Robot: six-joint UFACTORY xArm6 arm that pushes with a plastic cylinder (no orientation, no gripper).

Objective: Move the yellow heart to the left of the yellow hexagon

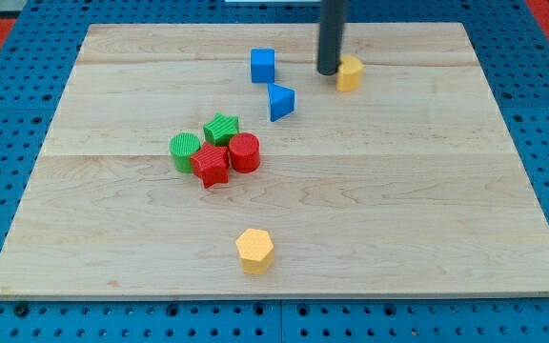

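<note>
Overhead oblique view of the wooden board on which I am working. My tip stands near the view's top, touching or just beside the left side of the yellow heart; the rod rises straight up out of the frame. The rod carries no jaws, so there is nothing to open, close or grip.

All positions below are given relative to the yellow hexagon, which lies alone near the view's bottom edge of the board. The yellow heart is well apart from it, far toward the view's top and somewhat to the right. The blue cube is far toward the top, almost directly above the hexagon. The blue triangle is also above it, slightly right and nearer than the cube. A tight cluster of four blocks sits above and a little left of the hexagon: the red star and red cylinder form the nearer row, with the green cylinder at its left, while the green star lies beyond. The cluster's blocks appear to touch one another.
</note>
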